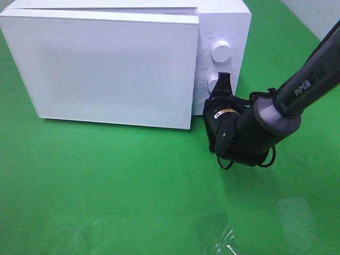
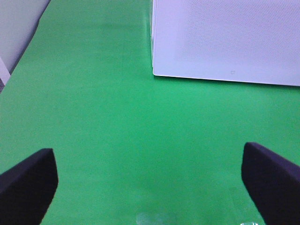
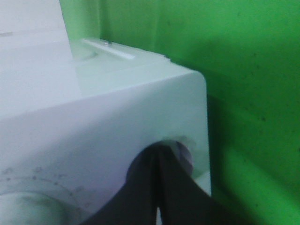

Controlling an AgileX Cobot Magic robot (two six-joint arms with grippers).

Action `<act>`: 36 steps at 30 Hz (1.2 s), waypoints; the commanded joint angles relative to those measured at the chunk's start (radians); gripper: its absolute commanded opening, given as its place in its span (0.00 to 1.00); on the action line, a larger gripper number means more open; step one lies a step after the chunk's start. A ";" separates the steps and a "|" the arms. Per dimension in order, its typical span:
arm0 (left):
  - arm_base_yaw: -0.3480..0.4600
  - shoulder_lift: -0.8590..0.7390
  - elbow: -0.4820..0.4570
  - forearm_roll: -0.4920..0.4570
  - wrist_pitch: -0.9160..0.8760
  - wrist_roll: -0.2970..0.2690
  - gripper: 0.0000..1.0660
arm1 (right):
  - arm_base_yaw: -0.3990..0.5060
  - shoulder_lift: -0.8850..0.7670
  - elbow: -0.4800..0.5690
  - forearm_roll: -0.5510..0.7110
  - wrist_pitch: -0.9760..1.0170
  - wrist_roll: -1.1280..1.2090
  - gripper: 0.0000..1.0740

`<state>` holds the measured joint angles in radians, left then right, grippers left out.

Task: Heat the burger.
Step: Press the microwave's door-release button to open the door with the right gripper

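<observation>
The burger is out of view in every frame. A white microwave stands at the back of the green table, its door across its front. My right gripper is shut, its fingertips pressed together against the lower knob on the control panel. The right wrist view shows the same contact: dark fingers meeting at the knob. My left gripper is open with nothing between its fingers, high over bare green cloth in front of the microwave's left corner. It does not show in the high view.
An upper knob sits above the lower one. A crumpled bit of clear plastic lies near the table's front edge. The right arm slants in from the upper right.
</observation>
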<state>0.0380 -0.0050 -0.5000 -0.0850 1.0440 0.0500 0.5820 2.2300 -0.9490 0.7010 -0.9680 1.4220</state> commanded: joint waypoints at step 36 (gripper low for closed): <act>0.001 -0.021 0.002 -0.004 -0.003 -0.002 0.95 | 0.016 -0.126 0.113 -0.063 0.019 0.012 0.00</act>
<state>0.0380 -0.0050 -0.5000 -0.0850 1.0440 0.0500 0.5930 2.1350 -0.8470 0.6600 -0.9390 1.4250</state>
